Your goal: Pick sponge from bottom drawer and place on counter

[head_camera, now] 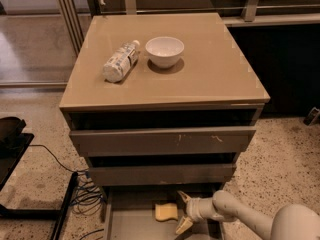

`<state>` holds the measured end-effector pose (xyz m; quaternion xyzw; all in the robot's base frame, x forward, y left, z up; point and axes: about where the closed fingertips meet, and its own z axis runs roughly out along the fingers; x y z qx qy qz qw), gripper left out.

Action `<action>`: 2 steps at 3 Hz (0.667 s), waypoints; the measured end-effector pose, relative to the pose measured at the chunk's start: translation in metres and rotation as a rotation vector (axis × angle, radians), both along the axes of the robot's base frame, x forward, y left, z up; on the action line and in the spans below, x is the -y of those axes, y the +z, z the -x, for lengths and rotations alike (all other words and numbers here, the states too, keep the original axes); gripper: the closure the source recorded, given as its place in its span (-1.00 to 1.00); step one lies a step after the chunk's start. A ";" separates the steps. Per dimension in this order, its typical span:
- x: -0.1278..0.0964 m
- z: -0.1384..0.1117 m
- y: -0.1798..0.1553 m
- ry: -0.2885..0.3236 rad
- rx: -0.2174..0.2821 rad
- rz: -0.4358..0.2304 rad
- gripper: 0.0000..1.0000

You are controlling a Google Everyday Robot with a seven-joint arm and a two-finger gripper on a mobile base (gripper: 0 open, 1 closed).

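The sponge (166, 211), a small pale yellow flat pad, lies on the grey floor of the pulled-out bottom drawer (131, 223) near its back. My gripper (182, 213) reaches in from the lower right at drawer level, open, with one fingertip above and one below the sponge's right edge, close beside it. The counter (205, 79) is the glossy taupe top of the cabinet, above the two upper drawers.
A white bowl (164, 51) and a plastic bottle (120, 61) lying on its side sit on the counter, the bowl near the middle and the bottle left of it. The two upper drawers (162, 141) stand slightly out. Cables (85, 194) and a black stand base (30, 204) lie on the floor at left.
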<state>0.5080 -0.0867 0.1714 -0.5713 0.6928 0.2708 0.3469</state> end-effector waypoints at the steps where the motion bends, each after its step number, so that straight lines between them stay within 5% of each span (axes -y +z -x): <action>1: -0.008 -0.005 -0.024 -0.034 -0.021 0.018 -1.00; 2: -0.014 -0.005 -0.042 -0.063 -0.042 0.026 -1.00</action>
